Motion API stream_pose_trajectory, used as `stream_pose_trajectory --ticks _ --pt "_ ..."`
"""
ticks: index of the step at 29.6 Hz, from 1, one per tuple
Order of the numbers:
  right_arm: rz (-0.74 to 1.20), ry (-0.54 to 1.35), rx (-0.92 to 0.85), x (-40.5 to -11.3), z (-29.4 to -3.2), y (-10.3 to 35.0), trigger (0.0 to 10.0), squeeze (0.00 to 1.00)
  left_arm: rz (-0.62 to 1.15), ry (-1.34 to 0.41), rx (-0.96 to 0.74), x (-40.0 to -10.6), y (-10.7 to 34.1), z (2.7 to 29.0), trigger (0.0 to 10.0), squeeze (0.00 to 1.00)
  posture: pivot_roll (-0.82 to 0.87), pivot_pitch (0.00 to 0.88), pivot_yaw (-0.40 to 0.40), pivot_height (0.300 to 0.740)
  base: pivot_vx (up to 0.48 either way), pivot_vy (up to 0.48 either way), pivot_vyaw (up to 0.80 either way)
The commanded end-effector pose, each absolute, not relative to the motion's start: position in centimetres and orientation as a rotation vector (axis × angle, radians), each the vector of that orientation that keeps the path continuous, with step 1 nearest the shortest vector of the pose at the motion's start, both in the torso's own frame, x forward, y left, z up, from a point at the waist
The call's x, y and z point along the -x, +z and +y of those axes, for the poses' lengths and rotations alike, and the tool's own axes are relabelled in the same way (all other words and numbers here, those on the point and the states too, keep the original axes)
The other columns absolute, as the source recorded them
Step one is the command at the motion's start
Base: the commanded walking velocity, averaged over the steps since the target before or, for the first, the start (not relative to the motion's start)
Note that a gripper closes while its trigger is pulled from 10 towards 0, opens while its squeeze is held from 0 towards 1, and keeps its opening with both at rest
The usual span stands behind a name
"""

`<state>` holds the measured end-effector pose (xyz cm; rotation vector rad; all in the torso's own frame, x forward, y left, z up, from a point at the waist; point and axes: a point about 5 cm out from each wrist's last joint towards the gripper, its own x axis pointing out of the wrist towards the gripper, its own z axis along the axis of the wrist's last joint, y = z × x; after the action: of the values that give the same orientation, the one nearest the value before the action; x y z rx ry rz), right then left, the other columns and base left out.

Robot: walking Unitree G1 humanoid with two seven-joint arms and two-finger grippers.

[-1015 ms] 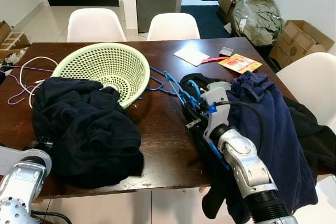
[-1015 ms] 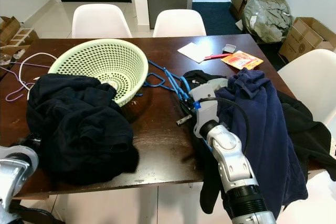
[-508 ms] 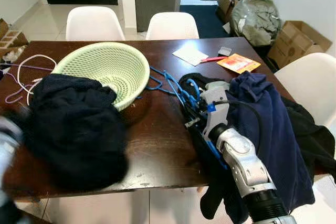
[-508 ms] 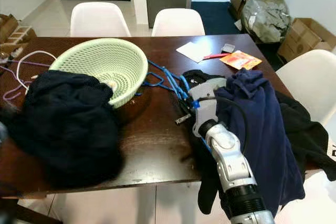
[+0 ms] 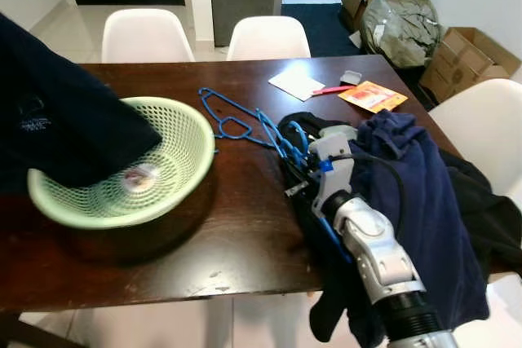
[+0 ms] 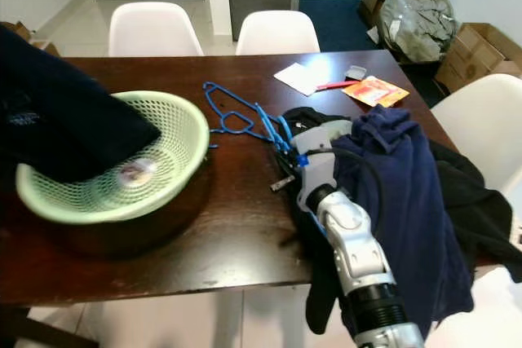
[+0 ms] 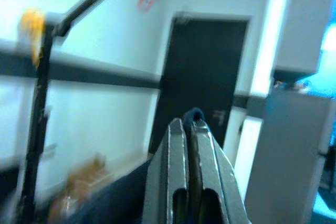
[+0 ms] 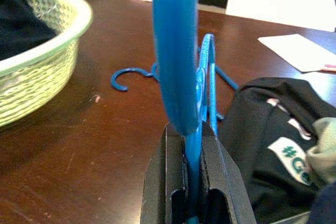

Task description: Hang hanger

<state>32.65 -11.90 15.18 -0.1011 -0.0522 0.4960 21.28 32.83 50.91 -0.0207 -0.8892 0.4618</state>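
**Hanger gripped, hanging not begun**

Left eye view, reading from the left: I saw a dark garment [image 5: 57, 112] lifted at the near-left of the table [image 5: 245, 226], its lower edge drooping into the pale green basket [image 5: 175, 173]. In the left wrist view my left gripper [image 7: 190, 129] had its fingers pressed together with a small tuft of dark cloth pinched at the tips, so I judged it was holding that garment up; behind it stood a wall, a dark door and a slanted dark bar that I could not identify.

Right of the basket, toward the middle of the table, lay the blue hangers [image 5: 236, 120], a loose cluster running toward my right arm. My right gripper [image 8: 192, 129] rested low over the table beside a black garment with a green logo [image 8: 273, 129], its fingers clamped narrowly on one blue hanger's bar. A navy fleece [image 5: 424, 193] was draped over the near-right edge, touching my right arm. At the far right lay a white sheet [image 5: 296, 84] and an orange packet [image 5: 373, 97].

My judgement: only the grasping was done. The hanger was not yet threaded into the garment, nothing was hung, and I saw no certain rail.
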Motion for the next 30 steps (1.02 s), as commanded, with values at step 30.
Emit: stream_pose_trajectory --ticks 30 --pt "0.050 0.472 0.049 -32.4 -12.4 12.6 10.0 0.00 -0.703 -0.211 0.025 -23.4 54.2 27.7 0.0 0.00 0.10 0.071 0.028 0.740 0.000 0.000 0.00"
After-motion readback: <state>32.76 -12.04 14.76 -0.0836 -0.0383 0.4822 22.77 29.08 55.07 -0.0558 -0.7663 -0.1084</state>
